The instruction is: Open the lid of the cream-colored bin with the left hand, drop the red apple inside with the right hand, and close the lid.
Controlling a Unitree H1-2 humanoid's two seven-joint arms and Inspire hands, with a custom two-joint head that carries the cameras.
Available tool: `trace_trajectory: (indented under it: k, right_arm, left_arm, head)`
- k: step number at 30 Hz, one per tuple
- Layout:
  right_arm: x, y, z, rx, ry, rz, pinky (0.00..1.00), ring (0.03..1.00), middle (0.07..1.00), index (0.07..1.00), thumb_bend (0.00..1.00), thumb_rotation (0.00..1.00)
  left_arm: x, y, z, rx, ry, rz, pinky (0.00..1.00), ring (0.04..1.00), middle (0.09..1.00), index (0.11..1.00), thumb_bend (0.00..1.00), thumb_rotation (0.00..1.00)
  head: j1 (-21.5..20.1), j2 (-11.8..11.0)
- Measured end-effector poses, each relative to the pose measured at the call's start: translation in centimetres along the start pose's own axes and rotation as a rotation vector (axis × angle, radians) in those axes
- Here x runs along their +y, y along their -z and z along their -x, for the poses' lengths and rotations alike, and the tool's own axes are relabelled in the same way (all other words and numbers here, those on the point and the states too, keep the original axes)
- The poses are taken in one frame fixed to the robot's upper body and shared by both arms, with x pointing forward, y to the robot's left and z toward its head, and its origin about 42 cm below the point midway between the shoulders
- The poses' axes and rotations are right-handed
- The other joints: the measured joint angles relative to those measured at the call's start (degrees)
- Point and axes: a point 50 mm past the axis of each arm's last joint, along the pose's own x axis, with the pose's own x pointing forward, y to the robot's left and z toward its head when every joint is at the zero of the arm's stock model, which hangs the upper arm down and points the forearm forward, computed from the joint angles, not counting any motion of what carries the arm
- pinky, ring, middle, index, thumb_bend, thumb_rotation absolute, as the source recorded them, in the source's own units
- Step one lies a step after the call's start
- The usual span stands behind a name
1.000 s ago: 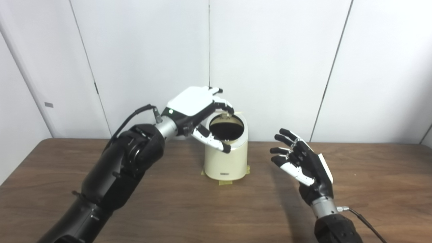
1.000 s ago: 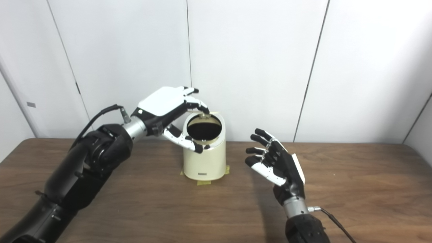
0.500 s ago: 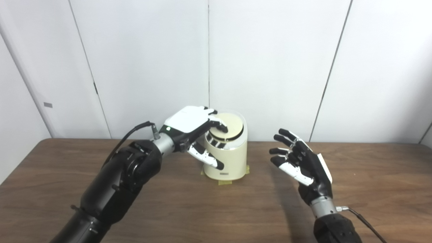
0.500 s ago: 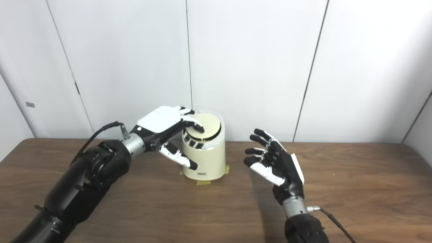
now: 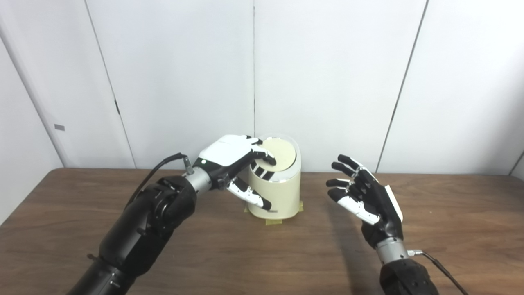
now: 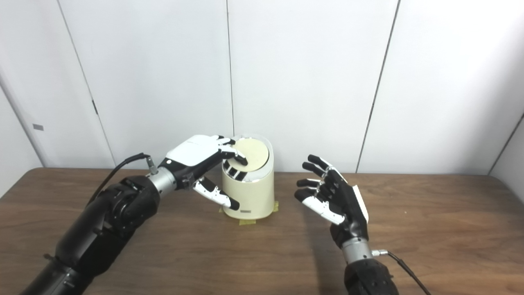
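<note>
The left robot hand point(image 5: 235, 153) presses its fingers flat on the cream bin's point(image 5: 278, 192) lid point(image 5: 280, 155). The right robot hand point(image 5: 366, 196) is part open, holding nothing.

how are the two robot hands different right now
The left robot hand lies palm down with its fingers on the lid of the bin; the right robot hand hangs above the table, touching nothing. The left's fingers are open; the right's are half bent, pointing up and left. Both are black and white.
</note>
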Motion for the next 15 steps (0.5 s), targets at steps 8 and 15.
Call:
trace_trajectory:
  k: [8, 15]
  right_arm:
    - [0.1, 0.0, 0.0, 0.002, 0.001, -0.007, 0.53, 0.597, 0.773, 0.778, 0.87, 0.29]
    - [0.1, 0.0, 0.0, 0.002, 0.001, -0.008, 0.53, 0.602, 0.778, 0.784, 0.84, 0.26]
  left_arm:
    - [-1.3, -0.7, -0.2, -0.011, -0.005, -0.027, 1.0, 0.976, 0.827, 0.815, 0.91, 0.46]
    - [-2.2, -2.2, -0.4, -0.031, 0.011, -0.224, 1.0, 0.966, 0.81, 0.788, 0.92, 0.45]
  head:
    - [-0.2, 0.4]
    - [-0.1, 0.7]
